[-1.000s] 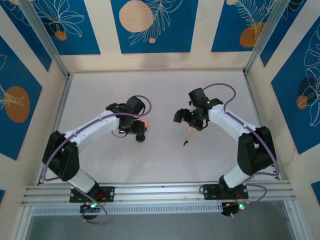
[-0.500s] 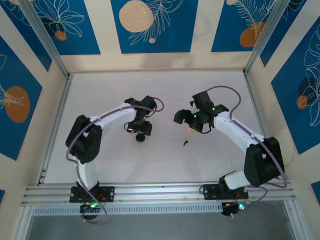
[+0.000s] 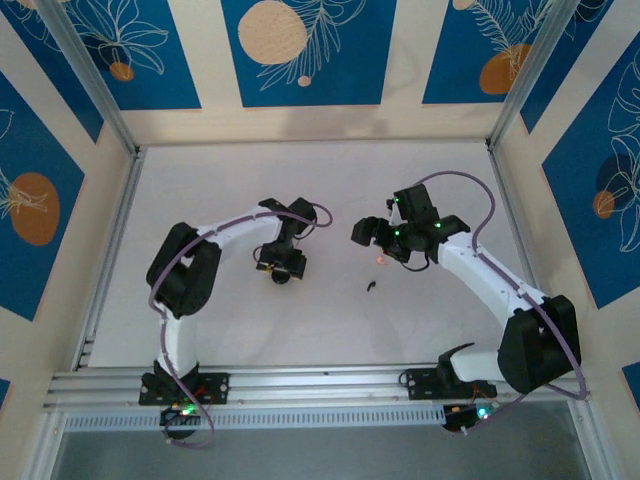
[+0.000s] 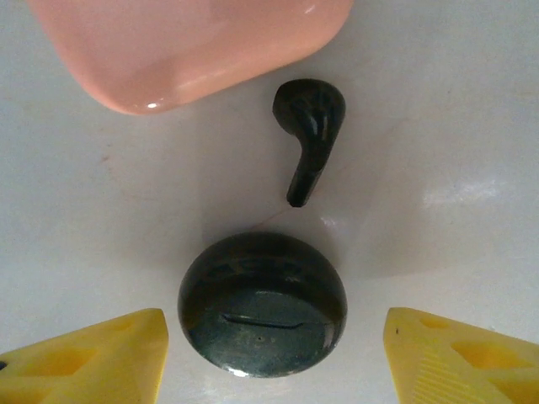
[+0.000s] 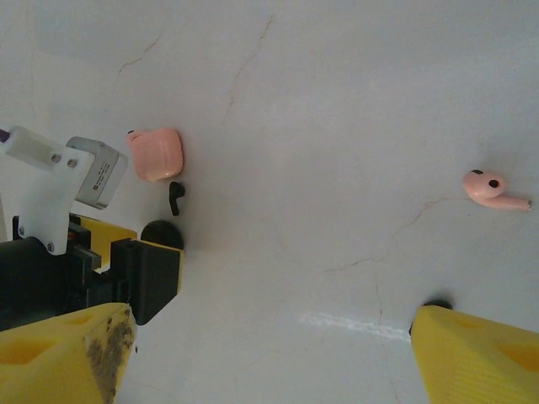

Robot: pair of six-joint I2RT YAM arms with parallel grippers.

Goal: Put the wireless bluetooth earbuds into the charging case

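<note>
Left fingers [image 4: 93,358] stand wide astride a black disc [image 4: 263,316], gripping nothing; just beyond lie the dark earbud [image 4: 310,135], then the pink charging case [image 4: 185,50]. Right fingers [image 5: 480,353], wide and empty, hang near the pink earbud [image 5: 493,189], well right of the case. A grey block [image 5: 101,172] bears a label too small to read.

I see the salmon-pink charging case [image 4: 185,50] at the top of the left wrist frame, with the dark earbud [image 4: 309,135] just beneath it, stem pointing down. The pale pink earbud [image 5: 493,188] lies well apart, far right in the right wrist frame.
</note>
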